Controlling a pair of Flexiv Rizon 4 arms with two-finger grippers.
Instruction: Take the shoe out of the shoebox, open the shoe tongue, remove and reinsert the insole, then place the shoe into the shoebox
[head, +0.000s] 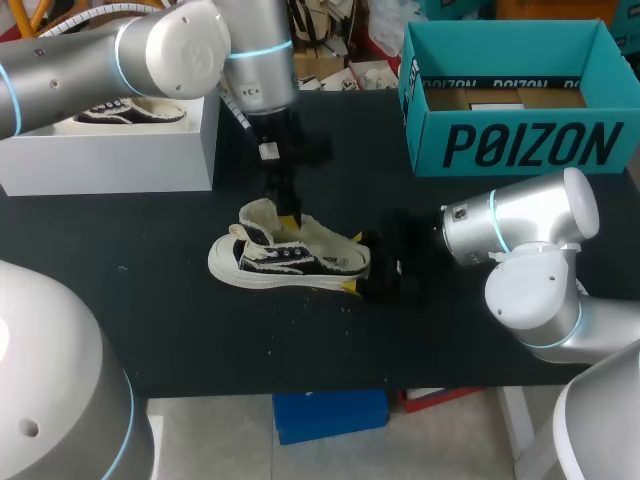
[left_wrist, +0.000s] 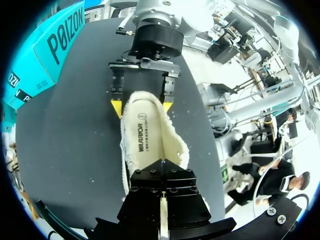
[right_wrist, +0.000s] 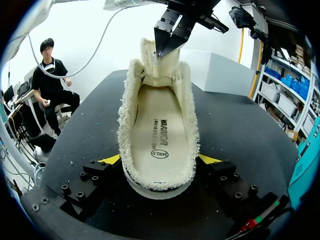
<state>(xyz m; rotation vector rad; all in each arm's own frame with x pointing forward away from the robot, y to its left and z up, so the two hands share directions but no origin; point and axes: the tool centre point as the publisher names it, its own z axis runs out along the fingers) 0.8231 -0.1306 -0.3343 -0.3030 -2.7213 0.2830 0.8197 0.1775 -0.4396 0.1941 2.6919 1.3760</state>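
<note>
A black canvas shoe (head: 285, 262) with a white sole and cream fleece lining lies on the black table (head: 150, 300). Its printed insole (right_wrist: 159, 130) shows inside the wide opening. My right gripper (right_wrist: 160, 160) holds the shoe's near end, one yellow fingertip (right_wrist: 111, 159) against each side. My left gripper (head: 287, 205) comes down from above, shut, with its tips at the far end of the insole, where a fleecy flap (right_wrist: 160, 67) stands up. Whether it pinches anything I cannot tell. In the left wrist view its shut fingers (left_wrist: 162, 172) cover that end, and the right gripper (left_wrist: 142, 102) clasps the shoe ahead.
The open teal shoebox (head: 520, 145) stands at the back right of the table. A white box (head: 110, 145) with another shoe in it stands at the back left. Small crumbs of fluff lie on the table in front of the shoe.
</note>
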